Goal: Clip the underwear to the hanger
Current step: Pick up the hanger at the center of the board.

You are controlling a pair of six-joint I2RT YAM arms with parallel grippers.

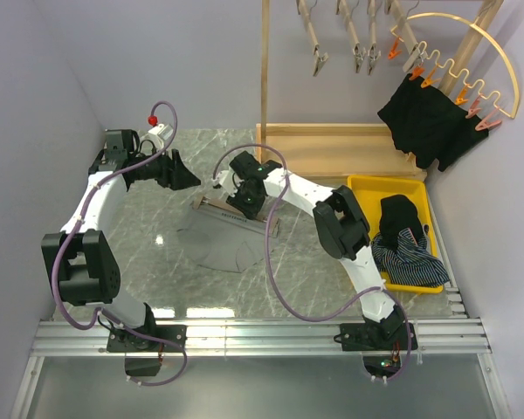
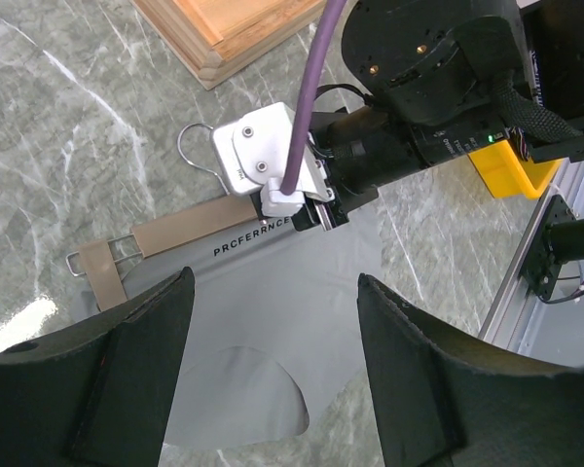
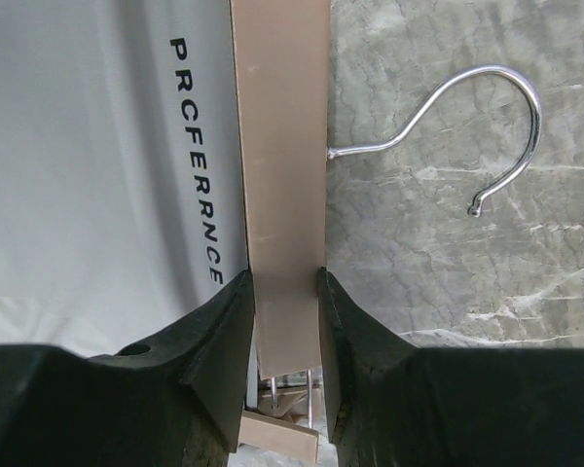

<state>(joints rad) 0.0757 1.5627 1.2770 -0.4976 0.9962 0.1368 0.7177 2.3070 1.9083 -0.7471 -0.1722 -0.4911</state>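
Wrist view, bottom centre: right hand (image 3: 285, 292) grasping hanger (image 3: 280, 146) bar; grey underwear (image 3: 97, 195) just left of it; left hand (image 1: 190, 179) released, up-left of underwear, apart.

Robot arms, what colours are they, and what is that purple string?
The left arm and right arm have white links and chunky black joints. The purple string is a cable looping along each arm. The left end effector and right end effector each have two black wedge-shaped fingers.
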